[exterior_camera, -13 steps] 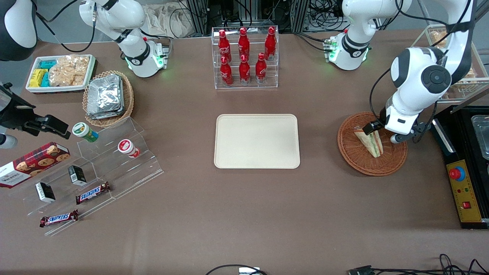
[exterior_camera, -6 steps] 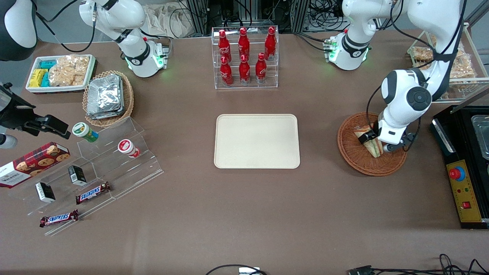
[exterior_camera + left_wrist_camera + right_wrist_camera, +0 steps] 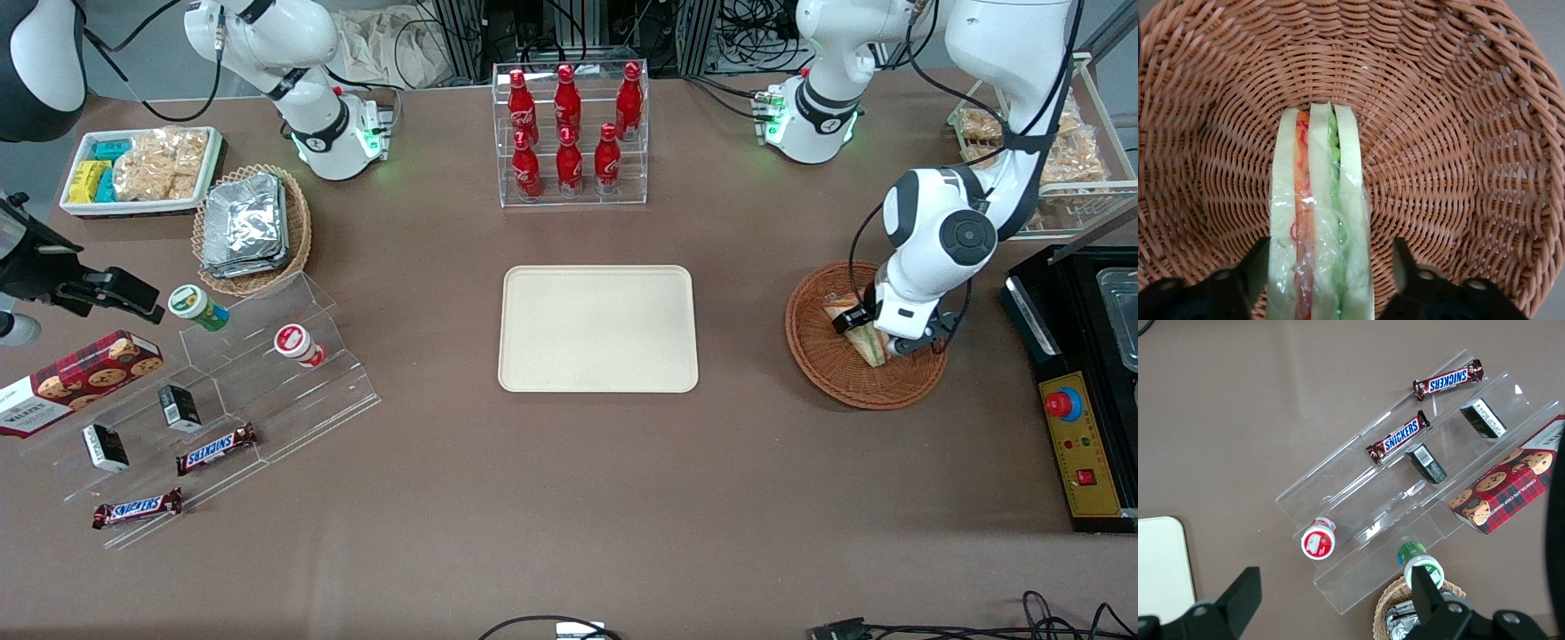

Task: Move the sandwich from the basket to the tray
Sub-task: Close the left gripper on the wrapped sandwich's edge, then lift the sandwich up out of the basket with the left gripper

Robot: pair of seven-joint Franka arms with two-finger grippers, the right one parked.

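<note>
Lowering over the last second into the round reddish-brown woven wicker basket (image 3: 864,336), the tool (image 3: 869,335) now straddles the wrapped triangular sandwich (image 3: 1319,220) with fingers (image 3: 1255,267) spread wide, ready to close before carrying to the cream rectangular tray (image 3: 597,328).

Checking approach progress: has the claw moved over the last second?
Yes. The claw has come down into the basket, open around the sandwich, shifting slightly toward the tray.
</note>
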